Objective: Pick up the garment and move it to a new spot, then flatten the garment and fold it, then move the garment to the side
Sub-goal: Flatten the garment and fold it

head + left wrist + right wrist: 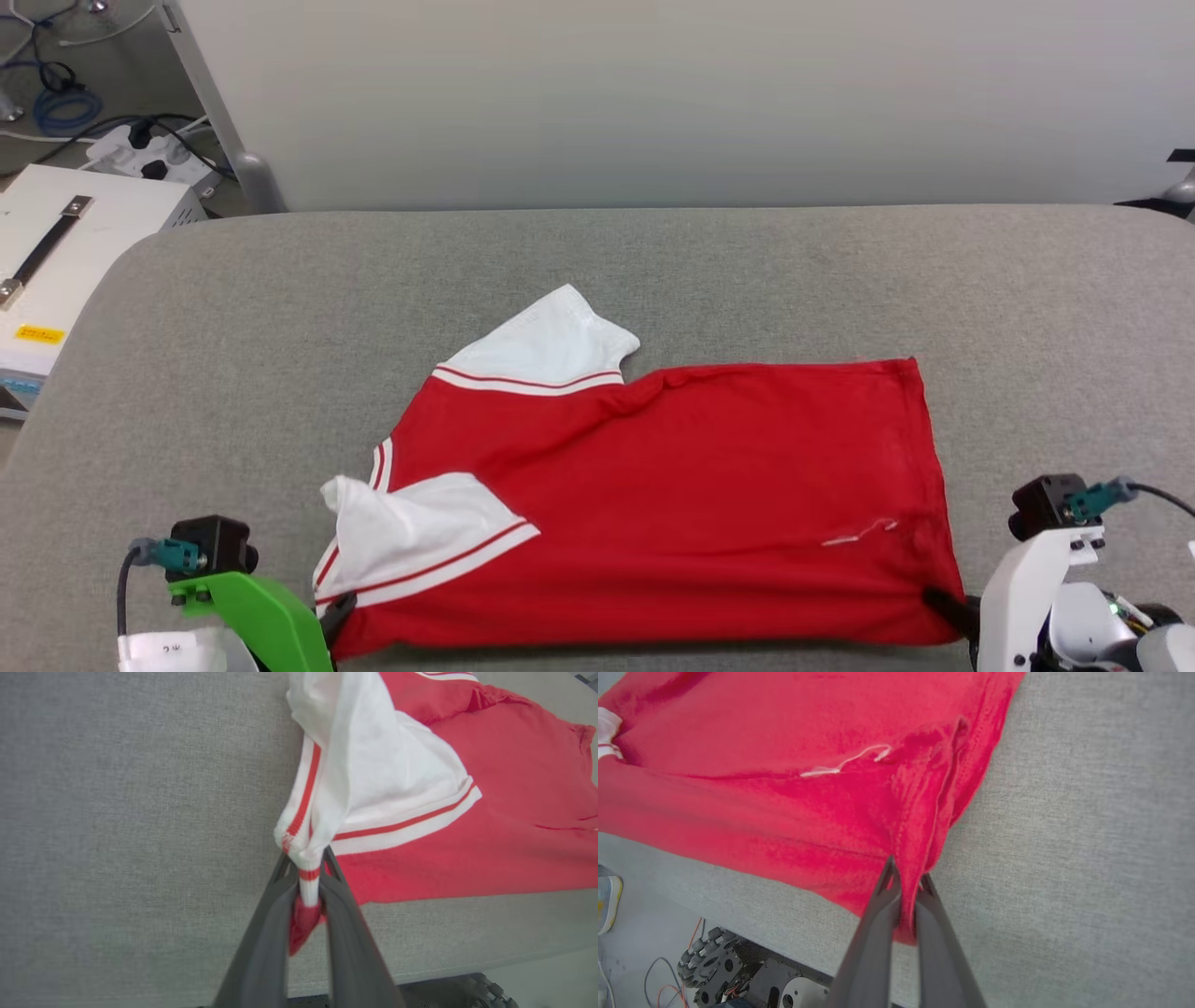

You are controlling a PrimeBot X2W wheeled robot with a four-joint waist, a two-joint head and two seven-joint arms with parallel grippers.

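left gripper (306, 861): pinching striped edge of garment (672, 485)
right gripper (906, 879): clamping hem corner
table (653, 261): lying bare beyond fingertips

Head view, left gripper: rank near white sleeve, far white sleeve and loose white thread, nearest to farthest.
From the left gripper, shut on the garment at its lower left corner:
1. near white sleeve: right beside it, lower left.
2. far white sleeve: farther back, on the garment's far edge.
3. loose white thread: far across, by the right hem.
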